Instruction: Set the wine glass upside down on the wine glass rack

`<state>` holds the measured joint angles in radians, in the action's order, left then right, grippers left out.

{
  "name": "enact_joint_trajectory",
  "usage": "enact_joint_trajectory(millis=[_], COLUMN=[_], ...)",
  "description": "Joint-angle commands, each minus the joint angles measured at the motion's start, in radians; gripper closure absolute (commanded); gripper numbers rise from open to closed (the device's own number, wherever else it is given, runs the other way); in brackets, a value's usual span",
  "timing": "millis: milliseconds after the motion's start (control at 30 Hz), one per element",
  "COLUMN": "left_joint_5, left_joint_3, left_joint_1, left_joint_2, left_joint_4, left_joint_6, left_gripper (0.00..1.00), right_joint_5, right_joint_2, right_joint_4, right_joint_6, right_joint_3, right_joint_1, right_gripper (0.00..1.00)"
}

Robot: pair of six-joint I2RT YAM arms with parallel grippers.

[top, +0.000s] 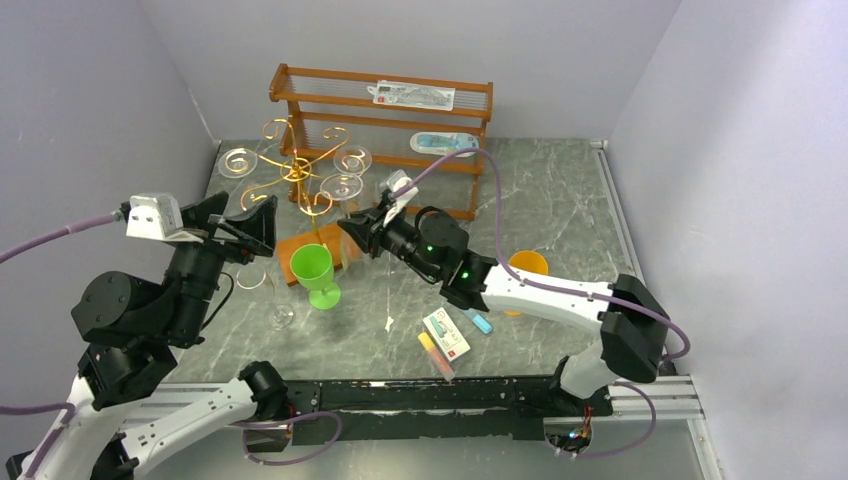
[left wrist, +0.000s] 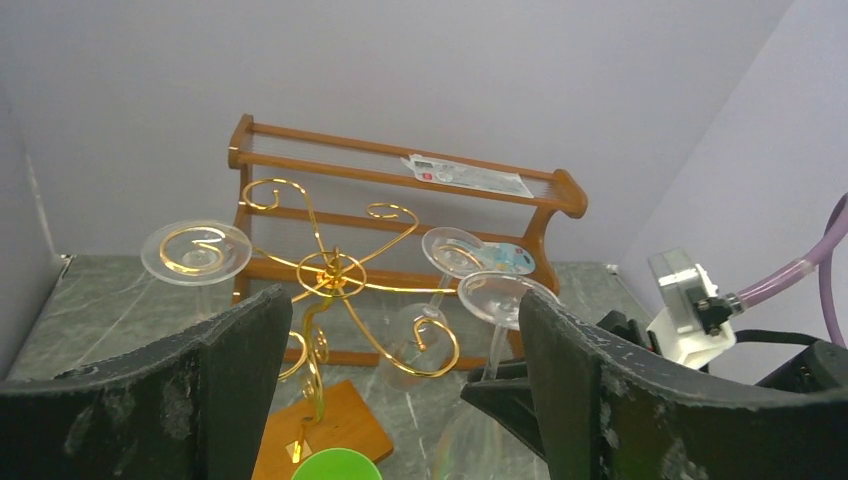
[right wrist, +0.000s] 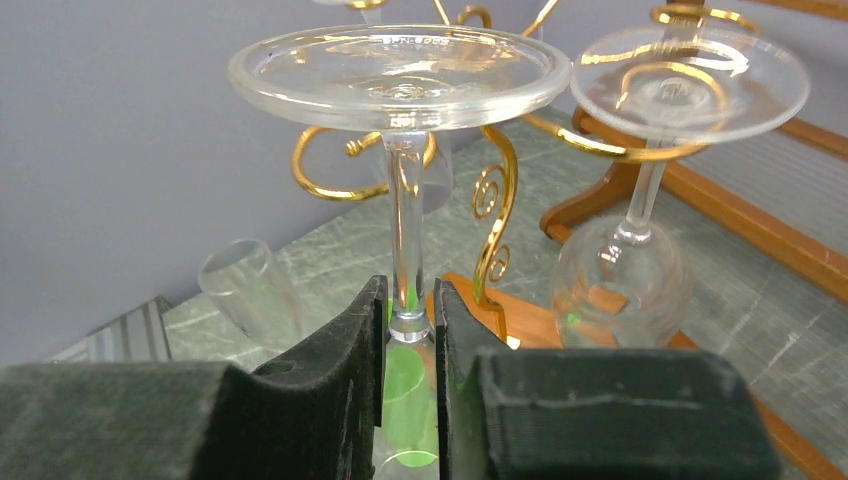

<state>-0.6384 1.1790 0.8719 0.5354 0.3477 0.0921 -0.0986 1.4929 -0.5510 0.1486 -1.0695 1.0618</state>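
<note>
Right gripper [right wrist: 408, 300] is clamped on the stem of the wine glass [right wrist: 400, 75]. Its fingers [right wrist: 340, 350] are nearly together with only the thin stem between them, gripping low where the stem meets the bowl. The glass is upside down, with the foot up above the fingertips and the bowl hanging below them. The wine glass rack [right wrist: 495, 220] is just past the fingertips, one gold curl right behind the stem (can't tell from this wrist view whether the foot touches wire; from the left wrist view it looks beside a curl, not seated in one). A second glass [right wrist: 690, 80] hangs in a curl ahead and to the right of the gripper. The right arm reaches forward and across to its left, forearm well above the table.

Left gripper [left wrist: 405, 310] is spread wide and holding nothing, its fingers [left wrist: 230, 380] framing the rack straight ahead. A green goblet [top: 318, 272] stands just below and ahead of it. That arm is folded up with its elbow raised.
</note>
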Motion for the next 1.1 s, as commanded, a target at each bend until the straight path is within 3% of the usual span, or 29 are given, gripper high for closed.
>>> enact_joint_trajectory(millis=[0,633,1067], left_joint_5=[-0.057,-0.058,-0.078], left_joint_3=[-0.005,-0.008,-0.021], left_joint_1=[-0.002,-0.001,-0.002], left_joint_2=[0.006,-0.002,-0.02], left_joint_4=[0.043,0.056,0.061], left_joint_6=[-0.032,-0.023,-0.026], left_gripper=[0.13,0.13,0.13], right_joint_5=[-0.015,0.061,0.285], right_joint_2=[0.044,0.209,0.233], right_joint_4=[-0.088,-0.096,-0.121], right_joint_6=[-0.029,-0.096,-0.129], right_joint_3=[-0.03,-0.153,-0.162], right_joint_1=[-0.016,-0.055,-0.088], right_gripper=[1.0,1.0,1.0])
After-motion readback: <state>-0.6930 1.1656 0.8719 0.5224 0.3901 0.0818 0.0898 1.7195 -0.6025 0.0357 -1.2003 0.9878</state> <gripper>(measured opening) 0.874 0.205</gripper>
